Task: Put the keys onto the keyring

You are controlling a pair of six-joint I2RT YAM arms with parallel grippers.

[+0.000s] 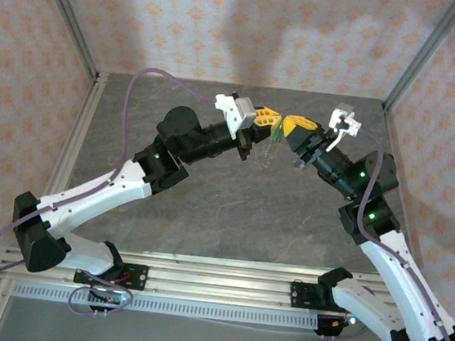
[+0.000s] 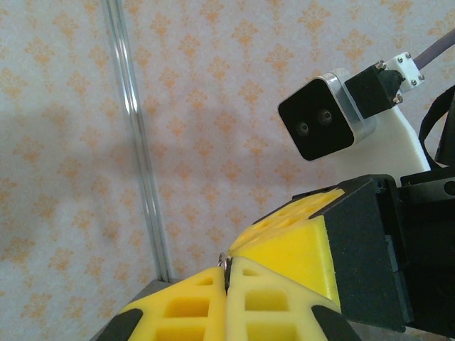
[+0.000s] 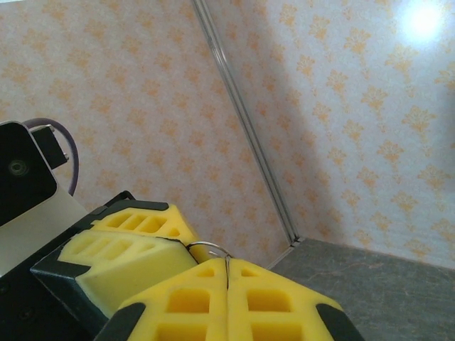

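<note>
High over the table my left gripper (image 1: 271,119) and right gripper (image 1: 290,127) meet tip to tip. A thin silvery wire ring (image 3: 205,246) of the keyring bridges them. In the right wrist view it rises from the seam of my shut right gripper (image 3: 227,261) and arcs to the left fingers (image 3: 142,238). In the left wrist view a small loop of the ring (image 2: 222,261) pokes out of my shut left gripper (image 2: 227,268), against the right fingers (image 2: 291,245). The key's green head (image 1: 279,129) sits at the junction. The keyring's thin strap (image 1: 269,149) dangles below. Which jaws pinch the key is hidden.
The grey table (image 1: 231,212) lies well below both grippers. Patterned walls with metal corner posts (image 1: 68,16) close in the back and sides. An aluminium rail (image 1: 215,276) runs along the near edge by the arm bases.
</note>
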